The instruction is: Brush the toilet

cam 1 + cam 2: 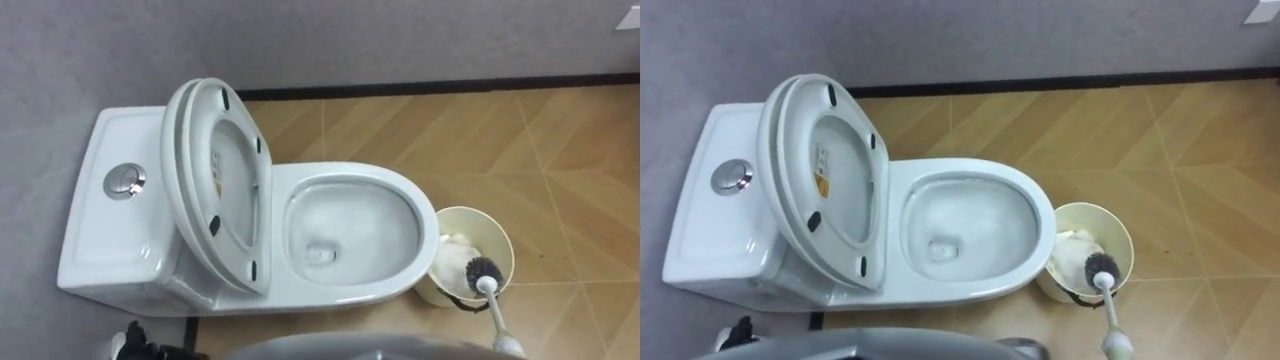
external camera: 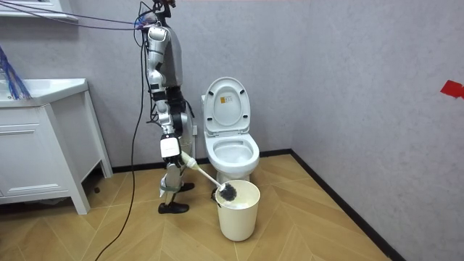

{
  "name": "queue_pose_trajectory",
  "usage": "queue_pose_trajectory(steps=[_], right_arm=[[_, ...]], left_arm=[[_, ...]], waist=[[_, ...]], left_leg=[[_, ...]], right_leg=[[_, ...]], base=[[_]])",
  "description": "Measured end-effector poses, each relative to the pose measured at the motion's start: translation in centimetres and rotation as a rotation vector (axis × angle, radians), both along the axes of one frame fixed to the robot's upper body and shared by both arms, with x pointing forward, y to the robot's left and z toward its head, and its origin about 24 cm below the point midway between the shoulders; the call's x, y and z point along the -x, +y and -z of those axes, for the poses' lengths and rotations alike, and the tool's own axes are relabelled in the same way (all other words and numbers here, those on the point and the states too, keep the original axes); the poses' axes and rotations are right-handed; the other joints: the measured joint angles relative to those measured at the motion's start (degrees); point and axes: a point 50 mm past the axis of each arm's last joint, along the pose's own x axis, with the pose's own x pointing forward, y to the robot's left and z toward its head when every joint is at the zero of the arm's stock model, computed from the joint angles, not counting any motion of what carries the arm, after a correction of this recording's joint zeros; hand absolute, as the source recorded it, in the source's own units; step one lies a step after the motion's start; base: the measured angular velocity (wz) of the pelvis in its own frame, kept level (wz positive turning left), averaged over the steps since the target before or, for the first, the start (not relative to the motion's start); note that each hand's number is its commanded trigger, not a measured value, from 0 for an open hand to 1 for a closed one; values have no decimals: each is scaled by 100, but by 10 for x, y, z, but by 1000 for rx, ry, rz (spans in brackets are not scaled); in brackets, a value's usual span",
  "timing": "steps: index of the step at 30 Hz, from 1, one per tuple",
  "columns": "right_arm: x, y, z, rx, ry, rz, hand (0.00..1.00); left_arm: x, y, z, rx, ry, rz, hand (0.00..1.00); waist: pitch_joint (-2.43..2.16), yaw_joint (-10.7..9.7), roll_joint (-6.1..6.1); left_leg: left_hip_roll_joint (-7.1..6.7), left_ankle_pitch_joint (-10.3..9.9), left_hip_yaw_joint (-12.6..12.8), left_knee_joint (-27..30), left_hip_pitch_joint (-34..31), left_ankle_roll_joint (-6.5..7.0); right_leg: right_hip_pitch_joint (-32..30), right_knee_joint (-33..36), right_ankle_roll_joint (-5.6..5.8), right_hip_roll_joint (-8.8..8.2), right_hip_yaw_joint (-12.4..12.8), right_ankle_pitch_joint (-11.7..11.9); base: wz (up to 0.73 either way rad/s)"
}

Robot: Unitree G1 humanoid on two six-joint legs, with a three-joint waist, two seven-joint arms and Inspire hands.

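A white toilet [image 1: 395, 190] stands against the grey wall, its seat and lid [image 1: 215, 180] raised and its bowl [image 1: 965, 230] open, with the tank on my left. I stand at its side, facing it. The toilet brush has a dark bristle head [image 1: 481, 270] that hangs over the rim of a cream waste bin [image 1: 497, 240] beside the front of the bowl. Its white handle [image 1: 1110, 320] runs down to the lower right. In the room view my right hand [image 2: 169, 148] is shut on the handle's end at knee height. A dark part of my left hand [image 1: 135, 345] peeks in at the lower left.
The bin [image 2: 238, 210] holds crumpled white paper. A round flush button [image 1: 125, 181] sits on the tank. A white vanity cabinet [image 2: 36, 145] stands at the room view's left. Wood floor [image 1: 560, 160] spreads to the right of the toilet, edged by a black skirting.
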Motion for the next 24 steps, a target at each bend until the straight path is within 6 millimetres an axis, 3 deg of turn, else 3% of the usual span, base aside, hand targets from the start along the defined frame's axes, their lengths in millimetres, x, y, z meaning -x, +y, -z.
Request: queue_pose_trajectory(steps=[13,24], right_arm=[[-5,2,2,-39,-18,67,0],[-3,5,4,-91,-5,61,0]], left_arm=[[4,-2,2,6,57,50,0],[9,-4,4,27,104,97,0]], waist=[[3,-13,2],[14,1,93]], left_leg=[[-20,1,-20,4,-7,0],[36,-2,-18,6,4,-6]], right_leg=[[12,-94,-4,17,54,16],[24,-78,-34,50,62,66]], base=[[0],[0]])
